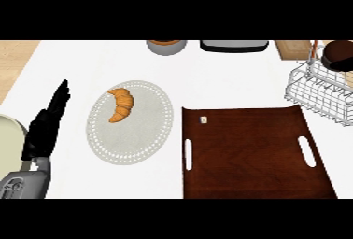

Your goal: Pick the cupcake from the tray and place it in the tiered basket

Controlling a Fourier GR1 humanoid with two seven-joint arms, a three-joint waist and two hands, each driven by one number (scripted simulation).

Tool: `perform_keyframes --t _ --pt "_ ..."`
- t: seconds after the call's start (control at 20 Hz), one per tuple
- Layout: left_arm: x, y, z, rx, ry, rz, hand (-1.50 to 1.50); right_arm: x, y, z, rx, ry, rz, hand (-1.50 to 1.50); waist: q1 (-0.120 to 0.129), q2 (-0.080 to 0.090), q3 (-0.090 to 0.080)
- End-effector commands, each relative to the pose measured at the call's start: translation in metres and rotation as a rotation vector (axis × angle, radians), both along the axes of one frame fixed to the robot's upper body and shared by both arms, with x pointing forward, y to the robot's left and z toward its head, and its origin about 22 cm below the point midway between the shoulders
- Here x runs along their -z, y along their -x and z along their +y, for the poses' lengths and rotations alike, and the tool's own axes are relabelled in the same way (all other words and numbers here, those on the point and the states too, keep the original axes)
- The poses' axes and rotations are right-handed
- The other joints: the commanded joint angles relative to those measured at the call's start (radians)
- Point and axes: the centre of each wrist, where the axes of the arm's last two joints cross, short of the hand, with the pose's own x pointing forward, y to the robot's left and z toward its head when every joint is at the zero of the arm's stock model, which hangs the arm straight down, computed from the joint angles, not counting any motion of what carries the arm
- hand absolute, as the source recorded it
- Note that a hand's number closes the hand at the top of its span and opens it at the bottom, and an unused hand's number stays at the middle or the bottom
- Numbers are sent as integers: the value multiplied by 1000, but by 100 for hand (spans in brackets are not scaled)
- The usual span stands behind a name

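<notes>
The tray (251,154) is dark brown wood with a faint grain — matt. The tiered basket (321,91) is thin white wire, and the plate (138,140) looks pale and dull — beaded at its rim.

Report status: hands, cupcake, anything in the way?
Left hand open, resting at left edge; right hand partly in view at right edge. Cupcake sits in wire tiered basket. Tray bare. Nothing in the way.

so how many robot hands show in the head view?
2: the left hand, open, fingers up, near the left edge beside the plate, and the right hand, partly in view at the right edge by the cupcake.
</notes>
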Motion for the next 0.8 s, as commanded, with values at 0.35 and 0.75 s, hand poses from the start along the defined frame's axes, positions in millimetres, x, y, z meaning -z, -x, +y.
perform_keyframes --t 0.35,0.75 --pt "1 -1 -15 2 9 -7 0 -45 28 -19 80 8 -319 -150 -12 -5 -1" --pt "2 14 3 -18 13 25 0 -80 98 -54 201 -176 -319 -150 -28 -12 -1"
